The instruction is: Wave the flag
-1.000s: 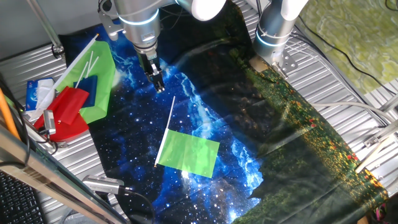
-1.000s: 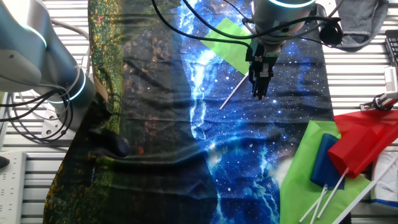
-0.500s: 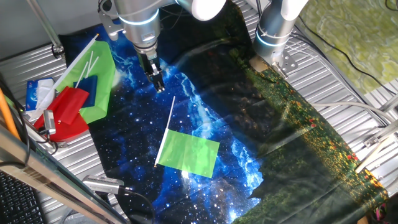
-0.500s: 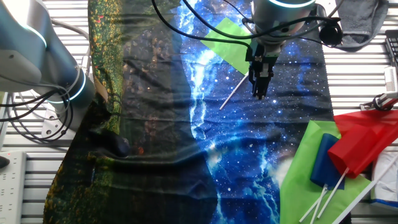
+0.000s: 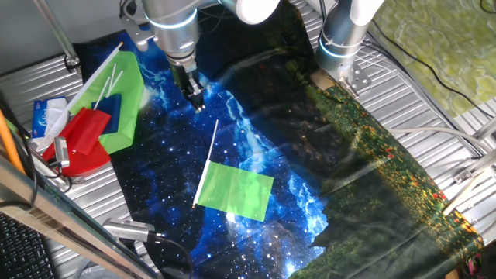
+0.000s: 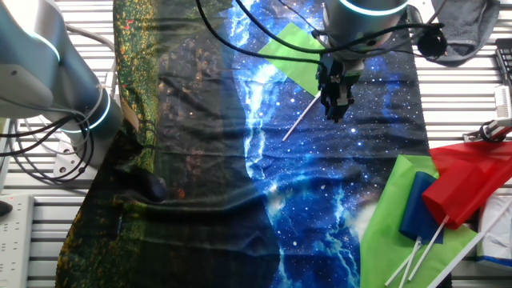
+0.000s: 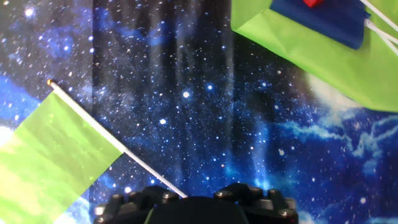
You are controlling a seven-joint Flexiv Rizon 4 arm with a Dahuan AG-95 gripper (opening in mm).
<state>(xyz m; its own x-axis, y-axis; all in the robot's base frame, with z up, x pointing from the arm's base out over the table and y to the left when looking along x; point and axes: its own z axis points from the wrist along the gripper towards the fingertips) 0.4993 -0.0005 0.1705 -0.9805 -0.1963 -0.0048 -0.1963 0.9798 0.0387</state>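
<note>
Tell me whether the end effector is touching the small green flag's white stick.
No. In one fixed view the end effector hangs just beyond the small bright-green cloth flag's stick tip; it is well above the stick, which lies on the cloth.

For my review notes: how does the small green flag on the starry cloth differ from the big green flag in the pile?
The small flag lies alone and flat, with part of its stick bare; the big flag lies under a blue flag and a red flag. The small flag is clearly smaller. The gripper hangs by the small flag's stick end, away from the pile. Both are bright green with white sticks.
</note>
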